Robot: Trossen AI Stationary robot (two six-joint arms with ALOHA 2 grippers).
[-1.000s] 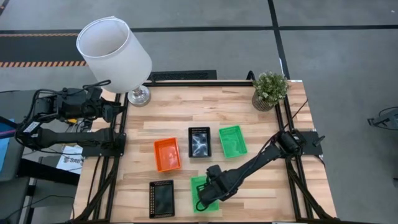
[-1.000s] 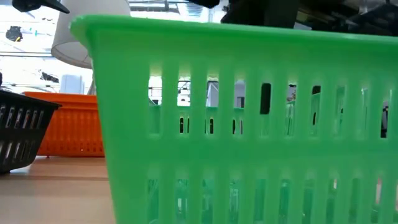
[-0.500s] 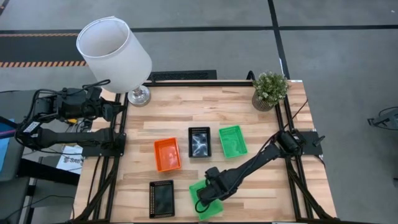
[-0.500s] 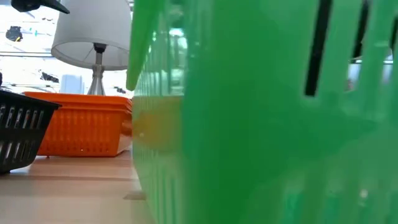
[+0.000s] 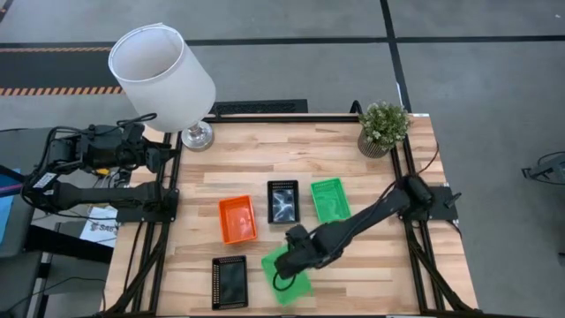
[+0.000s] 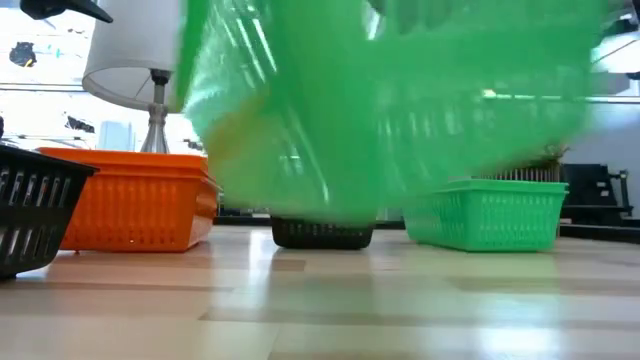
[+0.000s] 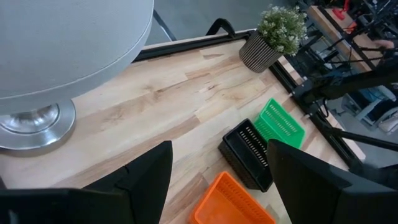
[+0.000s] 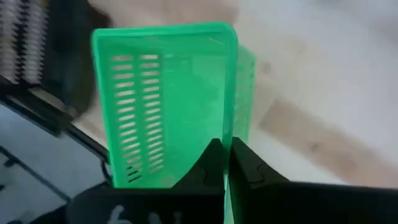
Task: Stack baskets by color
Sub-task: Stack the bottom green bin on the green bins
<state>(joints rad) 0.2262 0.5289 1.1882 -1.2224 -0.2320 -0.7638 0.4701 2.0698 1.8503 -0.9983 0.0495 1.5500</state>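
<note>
While clamped on its rim, right jaws (image 8: 226, 163) hold green basket (image 8: 163, 102), tilted above table (image 5: 353, 163).

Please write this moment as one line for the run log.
right gripper: shut on green basket rim, lifted, tilted | left gripper: open, waiting near lamp | other green basket: on table beside black basket

Both arms (image 5: 362, 223) matte black, tubular links, loose black cables alongside; right gripper (image 8: 226, 163) fingers black, wedge-shaped, white lettering.
</note>
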